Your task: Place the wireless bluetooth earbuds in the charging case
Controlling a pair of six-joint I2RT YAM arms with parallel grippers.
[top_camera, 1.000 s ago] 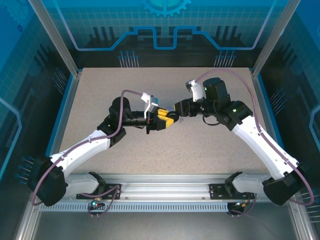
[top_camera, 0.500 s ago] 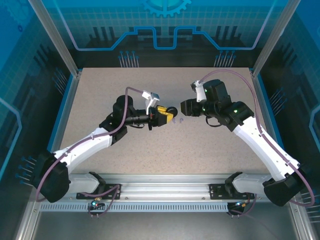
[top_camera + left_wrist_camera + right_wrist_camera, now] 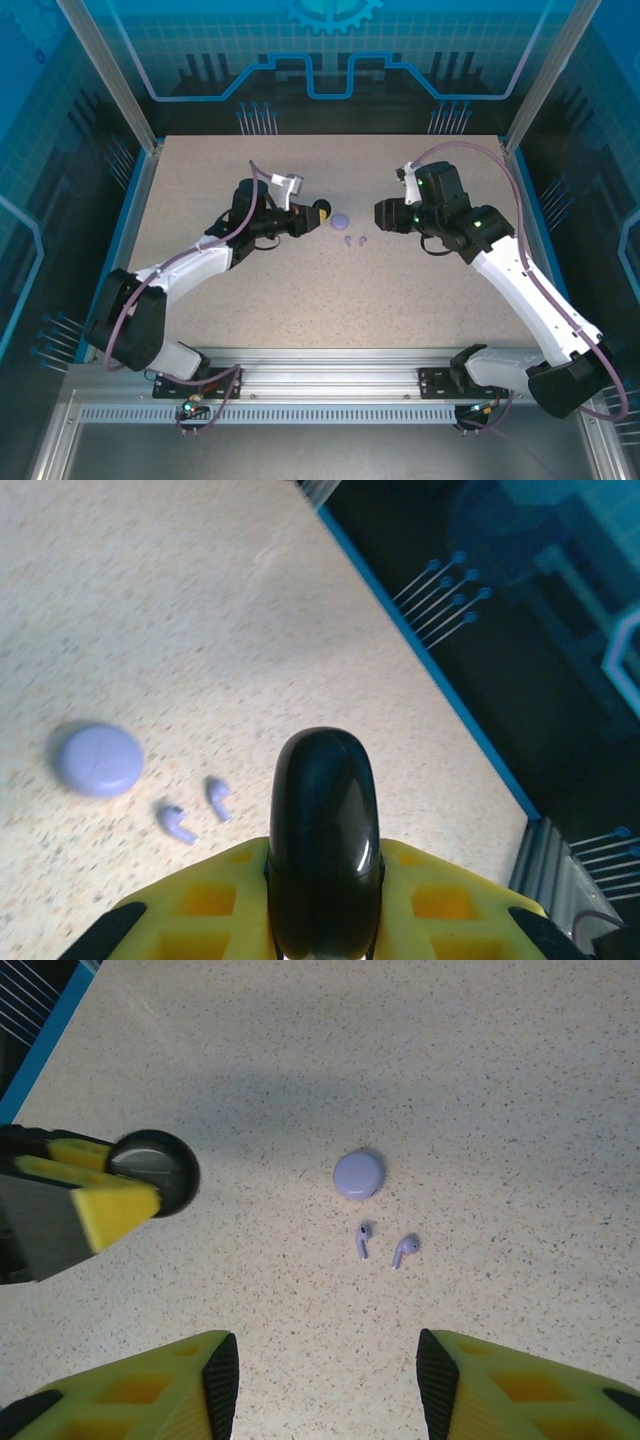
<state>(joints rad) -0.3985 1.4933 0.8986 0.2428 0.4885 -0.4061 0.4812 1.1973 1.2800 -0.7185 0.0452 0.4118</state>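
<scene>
The left pincer (image 3: 312, 213) is clamped on a glossy black round case (image 3: 323, 830), whose lower part is hidden between the yellow pads. The right pincer (image 3: 328, 1385) stands partly open and empty. Between them, on the speckled bench (image 3: 300, 300), two tiny lilac earbuds (image 3: 363, 1240) lie just beside a smooth round lilac case (image 3: 358, 1174), with nothing in the way.

Lilac earbuds (image 3: 363, 1240), black case (image 3: 323, 830), speckled table (image 3: 500, 1110)
</scene>
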